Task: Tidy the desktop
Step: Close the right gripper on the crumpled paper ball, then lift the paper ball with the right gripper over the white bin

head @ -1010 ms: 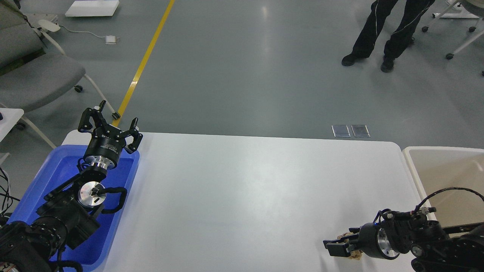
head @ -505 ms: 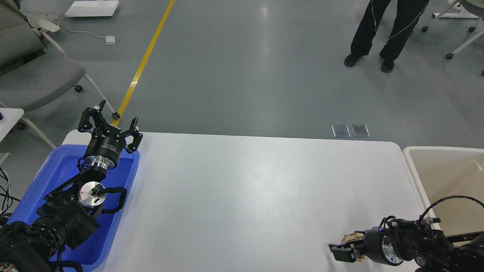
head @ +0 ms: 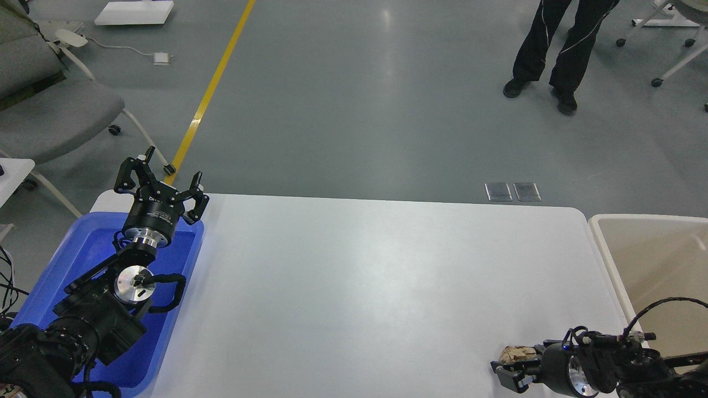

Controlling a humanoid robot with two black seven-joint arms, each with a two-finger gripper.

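Observation:
The white desktop fills the middle of the head view. My left gripper is open and empty, raised over the far end of the blue tray at the desktop's left edge. My right gripper is low at the desktop's front right corner. It is shut on a small crumpled brown-beige paper wad, which shows just above its fingers. Part of the wad is hidden by the gripper.
A beige-white bin stands off the desktop's right edge. A person's legs stand on the grey floor beyond. A grey chair is at the far left, and a yellow floor line runs past it.
My right gripper has drawn back toward the front right corner, lower in view, and the paper wad has shifted with it. The left arm has not moved. The person has shifted slightly.

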